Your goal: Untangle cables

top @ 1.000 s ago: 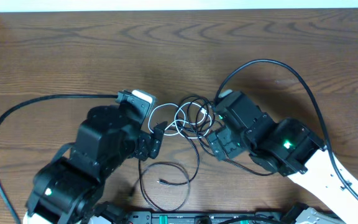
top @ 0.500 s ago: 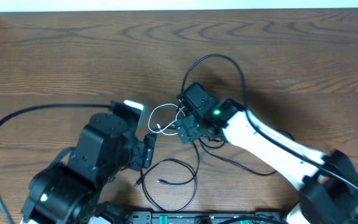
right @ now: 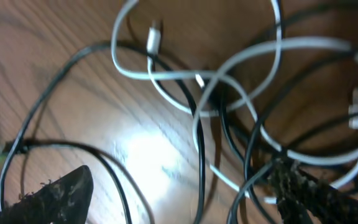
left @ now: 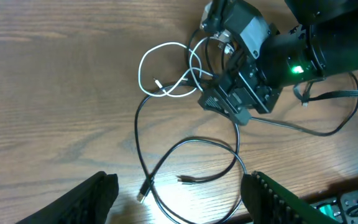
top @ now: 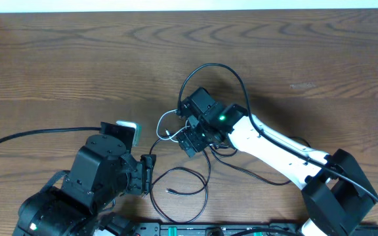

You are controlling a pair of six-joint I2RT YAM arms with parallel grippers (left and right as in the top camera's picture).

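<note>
Cables (right: 199, 79) tangled mid-table; right gripper (right: 179, 180) stretched left, low over knot, jaws apart; left gripper (left: 180, 186) hovers nearer, jaws apart

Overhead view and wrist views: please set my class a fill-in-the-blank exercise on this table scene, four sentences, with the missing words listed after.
1. One cable in the tangle is not black but ____.
2. The table has a top of brown ____.
3. The right gripper hovers over the tangled ____.
4. The left gripper holds nothing; its jaws stand ____.

Missing words: white; wood; cables; open.
</note>
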